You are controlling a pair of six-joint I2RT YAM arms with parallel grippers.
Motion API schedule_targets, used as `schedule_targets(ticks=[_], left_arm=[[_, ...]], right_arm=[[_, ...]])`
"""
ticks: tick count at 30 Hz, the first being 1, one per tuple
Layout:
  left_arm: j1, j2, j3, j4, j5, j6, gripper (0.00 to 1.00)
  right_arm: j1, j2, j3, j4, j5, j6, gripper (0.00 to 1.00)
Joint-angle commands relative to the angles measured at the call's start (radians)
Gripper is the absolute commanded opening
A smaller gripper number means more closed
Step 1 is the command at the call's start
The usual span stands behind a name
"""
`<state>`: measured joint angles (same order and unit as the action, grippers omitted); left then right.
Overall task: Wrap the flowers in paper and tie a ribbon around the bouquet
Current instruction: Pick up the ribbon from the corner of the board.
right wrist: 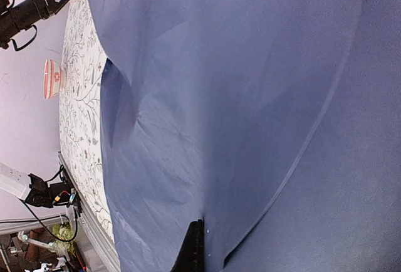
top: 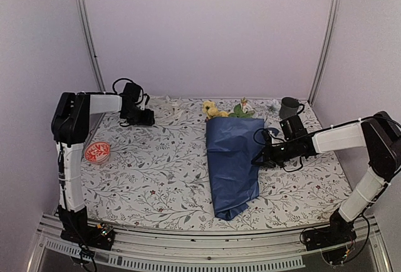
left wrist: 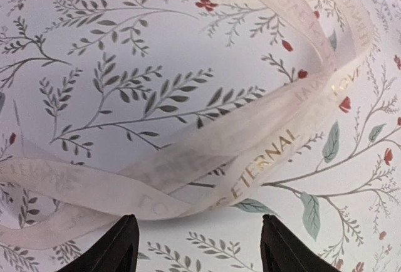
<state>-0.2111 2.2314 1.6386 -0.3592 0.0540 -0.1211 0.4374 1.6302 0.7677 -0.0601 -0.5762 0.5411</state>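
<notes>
Worktop: one, under a floral-print cloth.
Bouquet: one, lying mid-worktop, its narrow tail near and its blooms far.
Paper: one navy sheet, already rolled into a cone round the stems. It looked light, creased and springy, so it was likely to unroll if let go. Best pinned at the overlapping right edge.
Right gripper: at the cone's right edge, about halfway along. Jaws clenched, with paper pressed close round the tips. Whether a fold was pinched between them could not be told.
Dish: one, small, red and white, at the left.
Left gripper: far left, jaws released and empty, poised just short of the ribbon.
Ribbon: one, cream with lettering, lying loose in several loops on the cloth, not yet tied. Judged soft, limp and thin, so prone to slip. Best taken across a single flat strand, not a crossing.
Flowers: one bunch; yellow and white blooms showed past the cone's far mouth. Exact count unclear, and they looked crushable.
Cup: one, grey, far right.
</notes>
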Motion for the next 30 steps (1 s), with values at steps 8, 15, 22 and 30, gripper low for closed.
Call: schedule_targets(ticks=[8, 15, 22, 30], left_arm=[[0.127, -0.06, 0.041, 0.027, -0.126, -0.097, 0.65], [0.197, -0.005, 0.046, -0.012, -0.127, -0.153, 0.65], [0.222, 0.082, 0.13, -0.039, -0.083, -0.147, 0.64], [0.223, 0.1, 0.123, -0.049, -0.063, -0.117, 0.48]], right_arm=[[-0.004, 0.017, 0.019, -0.024, 0.022, -0.003, 0.0], [-0.004, 0.031, 0.026, -0.02, 0.02, 0.0, 0.0], [-0.004, 0.044, 0.022, -0.021, 0.021, -0.004, 0.0], [-0.004, 0.038, 0.028, -0.025, 0.026, -0.003, 0.0]])
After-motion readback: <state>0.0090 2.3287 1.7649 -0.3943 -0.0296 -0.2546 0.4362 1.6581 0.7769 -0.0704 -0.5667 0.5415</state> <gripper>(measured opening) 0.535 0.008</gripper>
